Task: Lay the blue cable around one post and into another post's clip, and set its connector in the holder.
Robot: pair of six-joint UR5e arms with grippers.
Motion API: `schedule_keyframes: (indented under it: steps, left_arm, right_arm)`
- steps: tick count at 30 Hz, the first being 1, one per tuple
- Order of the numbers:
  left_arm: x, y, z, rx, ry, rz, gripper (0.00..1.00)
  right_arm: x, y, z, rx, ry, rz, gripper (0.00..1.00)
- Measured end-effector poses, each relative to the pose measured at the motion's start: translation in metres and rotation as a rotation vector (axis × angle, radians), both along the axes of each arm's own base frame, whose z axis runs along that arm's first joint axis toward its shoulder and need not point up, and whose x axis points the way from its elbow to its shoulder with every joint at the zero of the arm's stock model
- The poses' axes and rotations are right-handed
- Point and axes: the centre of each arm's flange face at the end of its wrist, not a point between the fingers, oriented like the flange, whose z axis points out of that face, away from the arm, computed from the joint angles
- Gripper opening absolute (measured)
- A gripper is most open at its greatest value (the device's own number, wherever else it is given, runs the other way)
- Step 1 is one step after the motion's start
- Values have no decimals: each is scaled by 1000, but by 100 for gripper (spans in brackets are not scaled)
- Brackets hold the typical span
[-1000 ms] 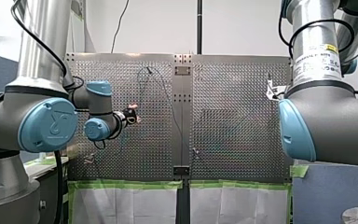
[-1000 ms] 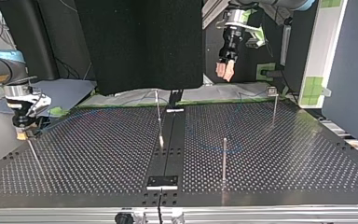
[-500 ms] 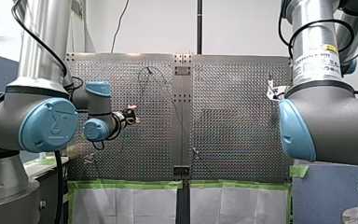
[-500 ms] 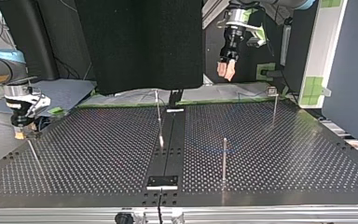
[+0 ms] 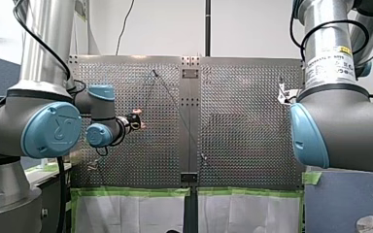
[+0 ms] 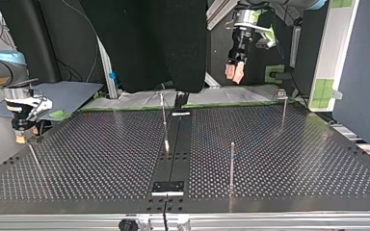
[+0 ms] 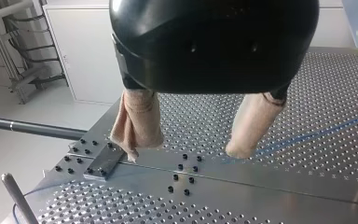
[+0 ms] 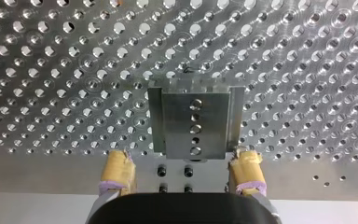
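My left tool [image 7: 193, 135] hung open and empty above the table [image 7: 270, 196], its two beige-padded fingers [image 7: 137, 121] well apart and clear of the surface. The blue cable [image 7: 307, 135] lay flat on the table, a thin line across the perforated surface just beyond one finger. Another short stretch of it showed beside a grey post [image 7: 16, 198] near the table's edge. Its connector could not be made out.

My right tool [image 8: 182, 170] stood low over the table's edge at the top view's left. Its yellow pads [image 8: 116, 168] were spread wide with nothing between them, and a metal block [image 8: 193, 123] with a row of holes sat just ahead of the gap.

In the top view a front post [image 6: 231, 163], a middle post [image 6: 164, 120] and a far post [image 6: 283, 108] stood upright, well apart from one another.
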Motion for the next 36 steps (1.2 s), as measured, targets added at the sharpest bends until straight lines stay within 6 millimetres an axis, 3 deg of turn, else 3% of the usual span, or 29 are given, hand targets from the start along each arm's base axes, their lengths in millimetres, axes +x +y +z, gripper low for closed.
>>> schedule_keyframes:
  steps: [9, 13, 19, 29, 36]
  left_arm:
    - [1, 2, 0, 1, 2, 3, 100]
    - [2, 3, 0, 0, 3, 2, 100]
    - [2, 2, 0, -4, 1, -6, 100]
    - [-16, 4, -10, -30, 23, -24, 100]
    - [-34, 0, -18, 2, 38, -55, 100]
  right_arm:
    - [1, 10, -9, 34, 5, -29, 100]
    - [6, 20, -3, 13, 4, -42, 100]
    - [31, 38, -2, -16, 0, 1, 100]
    - [90, 83, -45, 43, 43, 30, 100]
    - [124, 108, -57, 83, 106, 37, 100]
